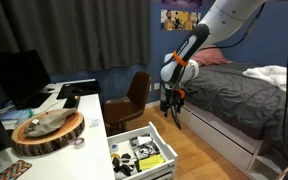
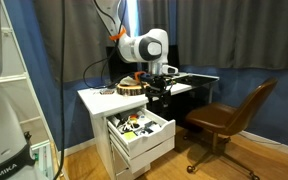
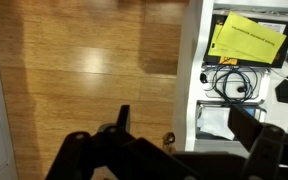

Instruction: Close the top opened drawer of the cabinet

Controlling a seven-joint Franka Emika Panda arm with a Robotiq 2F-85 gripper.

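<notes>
The white cabinet [image 2: 96, 103] stands beside the desk, and it also shows in an exterior view [image 1: 119, 112]. Its top opened drawer [image 2: 160, 128] is pulled out, with black-and-white clutter and a yellow pack [image 3: 246, 40] inside. The drawer also shows in an exterior view [image 1: 170, 157], and its plain white front [image 3: 191, 70] is in the wrist view. My gripper [image 2: 156, 92] hangs in the air above and beyond the drawer front, touching nothing. It also shows in an exterior view [image 1: 171, 107]. In the wrist view the gripper [image 3: 184, 125] has its fingers spread apart with nothing between them.
A lower white drawer [image 2: 154, 147] is also pulled out. A brown swivel chair [image 2: 229, 115] stands on the wood floor close to the drawers. A desk carries a wood slab [image 1: 46, 130] and a monitor [image 1: 19, 75]. A grey bed [image 1: 239, 95] lies behind the arm.
</notes>
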